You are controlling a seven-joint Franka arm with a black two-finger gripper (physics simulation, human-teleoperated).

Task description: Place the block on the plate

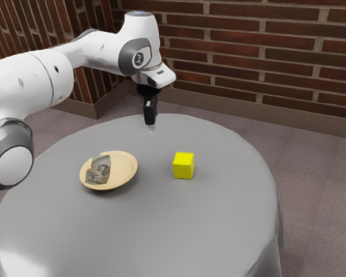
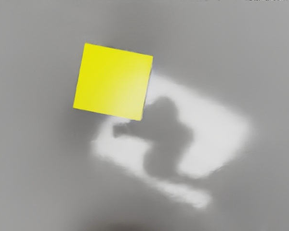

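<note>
Brick walls [image 1: 277, 56] rise behind; greyish floor [image 1: 314, 184] surrounds a round grey table [image 1: 161, 231].

Exterior view: I see a bright yellow cube-shaped block [image 1: 184, 165], upright on the grey tabletop [image 1: 161, 236], well apart from the round, cream-coloured plate [image 1: 124, 169], toward the exterior view's right. Plate face up, bare, dark grey-brown picture across part of it. Wrist view: block's top plain, square, unmarked.
</note>
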